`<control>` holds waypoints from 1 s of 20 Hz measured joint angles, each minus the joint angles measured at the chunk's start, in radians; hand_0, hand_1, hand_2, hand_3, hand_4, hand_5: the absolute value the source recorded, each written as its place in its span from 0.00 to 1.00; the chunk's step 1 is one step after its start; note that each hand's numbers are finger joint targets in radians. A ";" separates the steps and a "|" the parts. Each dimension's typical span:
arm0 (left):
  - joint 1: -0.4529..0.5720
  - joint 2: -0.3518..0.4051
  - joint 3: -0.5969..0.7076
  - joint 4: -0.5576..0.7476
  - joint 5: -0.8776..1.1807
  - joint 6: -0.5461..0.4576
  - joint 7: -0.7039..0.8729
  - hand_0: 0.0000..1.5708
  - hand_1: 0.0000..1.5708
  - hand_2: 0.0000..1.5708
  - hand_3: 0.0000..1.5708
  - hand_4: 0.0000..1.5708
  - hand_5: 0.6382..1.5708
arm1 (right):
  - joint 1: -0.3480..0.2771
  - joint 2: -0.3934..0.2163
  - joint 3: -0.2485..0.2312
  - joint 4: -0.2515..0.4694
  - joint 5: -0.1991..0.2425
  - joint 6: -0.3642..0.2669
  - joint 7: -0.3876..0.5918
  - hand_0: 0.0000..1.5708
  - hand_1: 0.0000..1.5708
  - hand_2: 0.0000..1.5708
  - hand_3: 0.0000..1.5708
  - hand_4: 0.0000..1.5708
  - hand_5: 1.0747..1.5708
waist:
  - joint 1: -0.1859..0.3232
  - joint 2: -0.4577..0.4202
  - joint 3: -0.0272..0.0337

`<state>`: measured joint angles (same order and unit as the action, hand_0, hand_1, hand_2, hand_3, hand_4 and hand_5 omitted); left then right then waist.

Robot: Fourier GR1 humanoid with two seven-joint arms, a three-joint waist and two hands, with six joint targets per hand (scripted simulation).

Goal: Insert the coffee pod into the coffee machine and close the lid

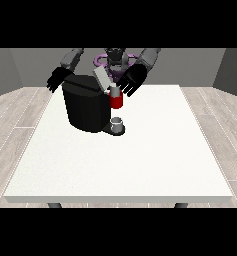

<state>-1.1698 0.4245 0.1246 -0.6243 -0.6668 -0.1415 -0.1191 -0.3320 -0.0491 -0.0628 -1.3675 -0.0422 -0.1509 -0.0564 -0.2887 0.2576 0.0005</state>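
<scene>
Presently catalogued, front view only.
Coffee machine [87, 107]: black, squat body, upright on the worktop [120, 160], left of centre and towards the far edge.
Lid [101, 78]: pale grey flap, raised and tilted, long axis slanting up towards the view's left; not closed.
Red thing at the machine [116, 101]: short upright cylinder under the raised lid, at the machine's right side.
Grey cup [118, 123]: small, upright on the machine's dark base, below the red thing.
Coffee pod: short grey cylinder, pale-topped, roughly upright in the top of the red thing.
Hand at the view's right [132, 80]: black, fingers spread and relaxed, pointing down, just beside the lid and above the red thing; holding nothing visible.
Hand at the view's left [56, 79]: black, fingers splayed and relaxed, behind the machine's upper left corner, holding nothing.
</scene>
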 measured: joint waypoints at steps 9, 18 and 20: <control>-0.010 -0.008 0.006 0.006 0.000 -0.008 0.006 0.74 0.74 0.76 0.67 0.29 1.00 | -0.003 0.004 -0.003 0.009 0.005 -0.011 -0.015 0.00 0.00 0.00 0.00 0.26 1.00 | 0.004 0.013 0.0010; -0.002 0.002 -0.007 0.005 -0.025 -0.001 -0.017 0.67 0.67 0.71 0.61 0.23 1.00 | 0.008 0.005 -0.007 0.010 0.001 -0.011 -0.033 0.00 0.00 0.00 0.00 0.26 1.00 | 0.009 0.013 0.0010; -0.002 0.005 -0.008 0.005 -0.028 -0.002 -0.026 0.67 0.67 0.71 0.61 0.23 1.00 | 0.000 0.004 -0.010 0.013 0.000 -0.015 -0.028 0.00 0.00 0.00 0.00 0.30 1.00 | 0.016 0.017 0.0010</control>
<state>-1.1716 0.4292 0.1164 -0.6191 -0.6948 -0.1432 -0.1456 -0.3316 -0.0447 -0.0728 -1.3545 -0.0424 -0.1655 -0.0843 -0.2727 0.2748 0.0015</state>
